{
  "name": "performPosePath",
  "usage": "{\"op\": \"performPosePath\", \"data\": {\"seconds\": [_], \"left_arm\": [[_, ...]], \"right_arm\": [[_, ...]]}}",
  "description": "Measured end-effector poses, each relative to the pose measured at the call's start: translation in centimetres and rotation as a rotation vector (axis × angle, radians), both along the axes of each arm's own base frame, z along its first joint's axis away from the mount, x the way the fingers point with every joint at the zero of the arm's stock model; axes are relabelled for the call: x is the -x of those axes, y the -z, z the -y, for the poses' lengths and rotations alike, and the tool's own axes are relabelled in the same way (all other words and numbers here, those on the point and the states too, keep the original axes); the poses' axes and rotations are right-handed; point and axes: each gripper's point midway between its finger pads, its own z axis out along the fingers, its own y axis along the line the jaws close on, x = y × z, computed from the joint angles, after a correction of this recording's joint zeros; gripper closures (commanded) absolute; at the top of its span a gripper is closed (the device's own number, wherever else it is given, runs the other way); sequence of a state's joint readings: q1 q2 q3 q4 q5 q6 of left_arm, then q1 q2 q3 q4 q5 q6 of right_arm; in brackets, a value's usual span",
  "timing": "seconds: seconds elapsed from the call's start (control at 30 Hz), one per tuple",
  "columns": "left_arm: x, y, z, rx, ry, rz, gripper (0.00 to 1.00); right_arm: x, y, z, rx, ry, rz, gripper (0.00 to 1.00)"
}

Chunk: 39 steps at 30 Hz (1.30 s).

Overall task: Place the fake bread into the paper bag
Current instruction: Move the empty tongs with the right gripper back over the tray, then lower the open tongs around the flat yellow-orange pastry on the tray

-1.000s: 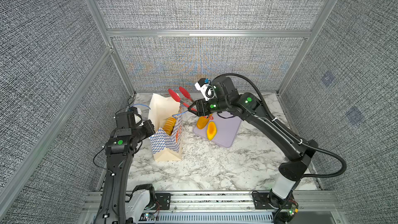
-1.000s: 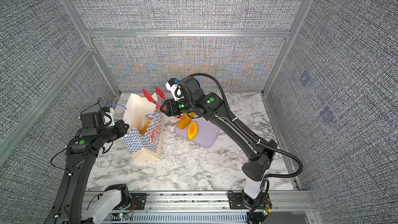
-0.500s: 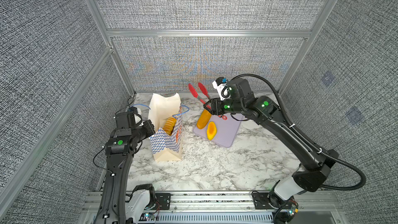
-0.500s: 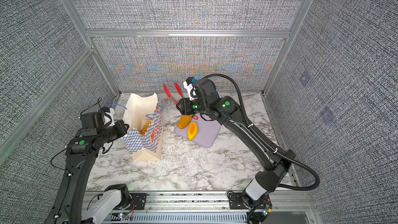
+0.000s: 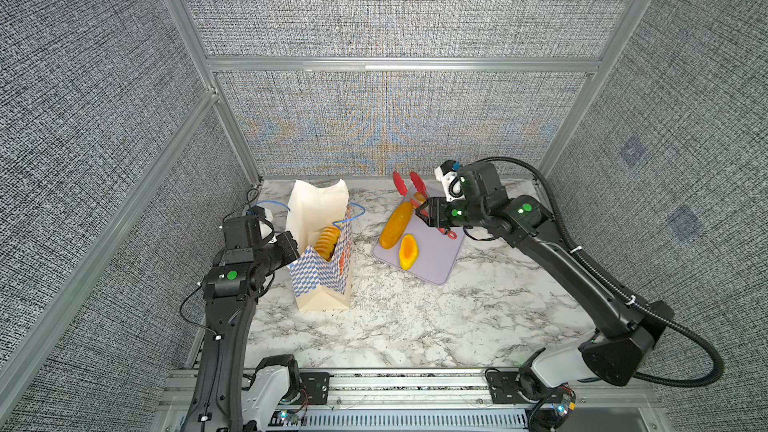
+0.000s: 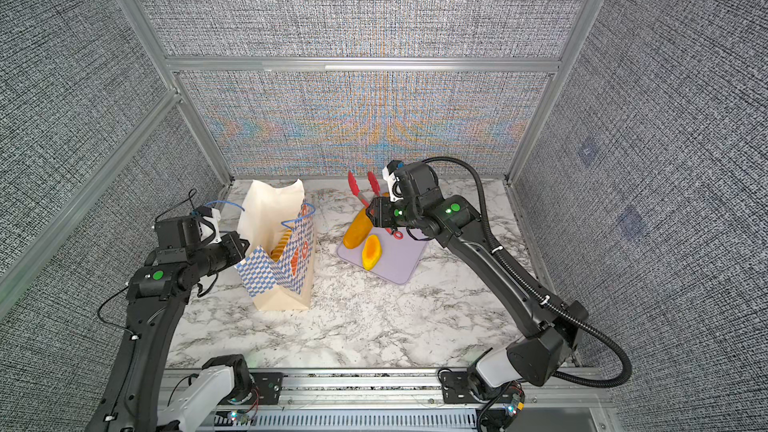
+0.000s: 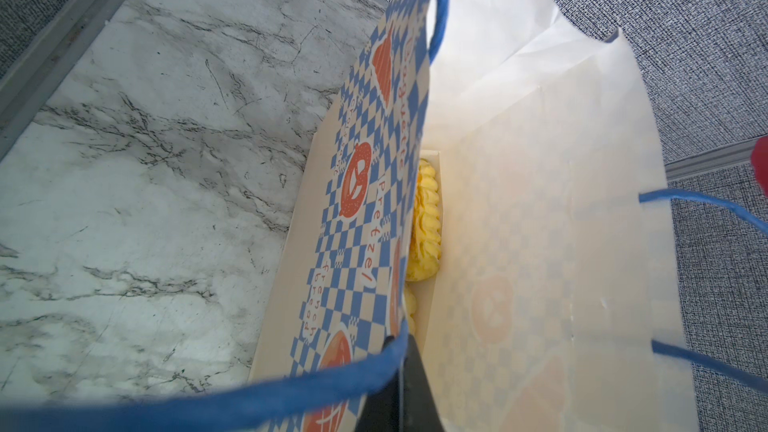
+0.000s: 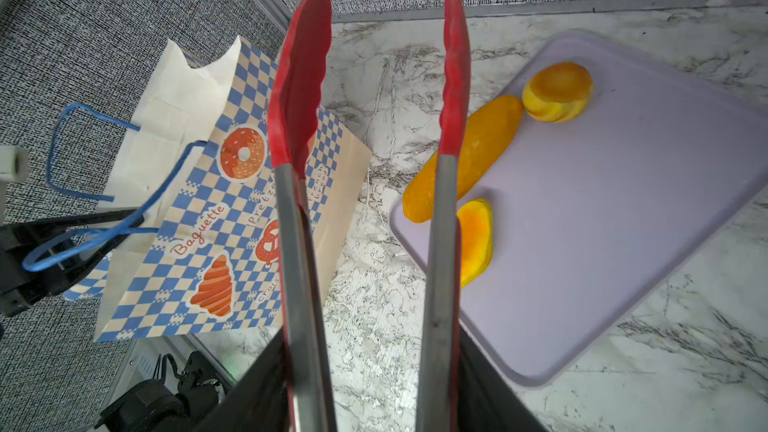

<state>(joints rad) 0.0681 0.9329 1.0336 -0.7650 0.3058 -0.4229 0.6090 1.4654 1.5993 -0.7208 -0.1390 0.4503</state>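
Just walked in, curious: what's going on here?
The left arm's jaws pinch the rim of a tall blue-checkered paper bag, holding it open. The right arm's jaws grip red-tipped metal tongs, empty, near a flat lavender tray. A long golden toy loaf, an oval bun and a round roll lie there; a ridged yellow loaf is already bagged.

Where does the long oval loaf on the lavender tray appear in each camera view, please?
Top view: long oval loaf at centre, right of the paper bag.
Top view: the loaf likewise right of the bag.
Left wrist: absent; only the bag shows.
Right wrist: loaf on the lavender tray edge, behind a red tongs arm.
Shared landmark: the paper bag.
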Motion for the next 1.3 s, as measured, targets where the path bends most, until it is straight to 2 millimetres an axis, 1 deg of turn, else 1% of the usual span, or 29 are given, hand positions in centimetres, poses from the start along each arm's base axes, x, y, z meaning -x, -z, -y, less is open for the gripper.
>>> {"op": "performPosePath", "data": {"seconds": [0.2, 0.47, 0.73, 1.07, 1.3], "left_arm": [[0.0, 0.0, 0.0, 0.000, 0.000, 0.000, 0.97], [0.0, 0.0, 0.0, 0.000, 0.000, 0.000, 0.97], [0.0, 0.0, 0.0, 0.000, 0.000, 0.001, 0.97], [0.1, 0.0, 0.0, 0.000, 0.000, 0.001, 0.97], [0.0, 0.0, 0.0, 0.000, 0.000, 0.000, 0.97]], "right_arm": [[0.2, 2.3, 0.8, 0.020, 0.019, -0.050, 0.45], [0.5, 4.9, 1.2, 0.036, 0.022, -0.102, 0.45], [0.7, 6.9, 1.7, 0.048, 0.031, -0.140, 0.45], [1.6, 9.5, 1.9, 0.057, 0.027, -0.214, 0.46], [2.8, 12.9, 2.5, 0.086, 0.028, -0.297, 0.47]]}}
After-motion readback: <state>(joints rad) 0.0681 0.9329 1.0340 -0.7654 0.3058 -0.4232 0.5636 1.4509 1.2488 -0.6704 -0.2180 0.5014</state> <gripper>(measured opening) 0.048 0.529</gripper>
